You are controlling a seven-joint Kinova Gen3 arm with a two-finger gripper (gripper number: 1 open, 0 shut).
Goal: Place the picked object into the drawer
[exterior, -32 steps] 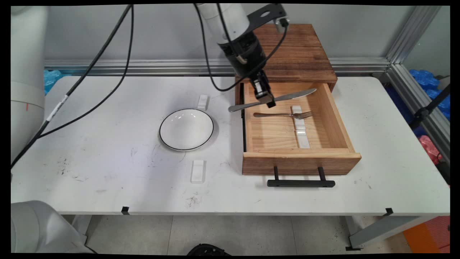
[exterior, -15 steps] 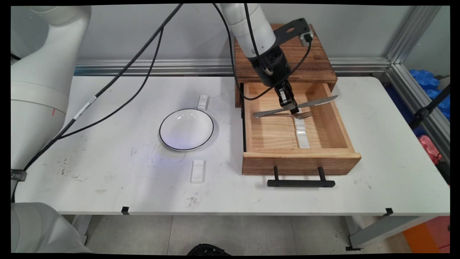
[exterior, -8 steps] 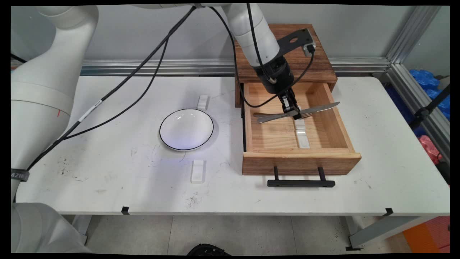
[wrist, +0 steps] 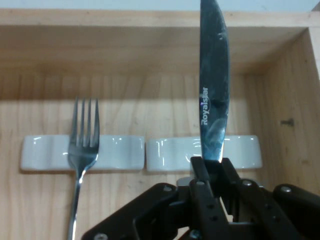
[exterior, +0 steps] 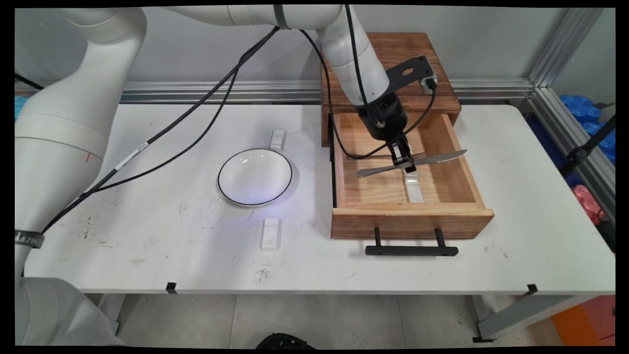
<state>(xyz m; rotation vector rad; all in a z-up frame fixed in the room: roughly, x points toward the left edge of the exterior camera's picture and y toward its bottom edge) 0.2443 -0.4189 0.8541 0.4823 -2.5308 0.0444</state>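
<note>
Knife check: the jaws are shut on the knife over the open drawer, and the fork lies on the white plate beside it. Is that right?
Not quite. The gripper is shut on the knife over the open drawer, but the fork lies inside the drawer, its neck across a white cutlery rest. The white plate holds nothing. The hand view shows this.

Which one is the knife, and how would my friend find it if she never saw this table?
Look for the open wooden drawer on the white table, right of the white bowl. Above the drawer, the black gripper is shut on a silver knife lying crosswise. A fork lies in the drawer on a white rest, but it has prongs; the knife has one smooth blade.
</note>
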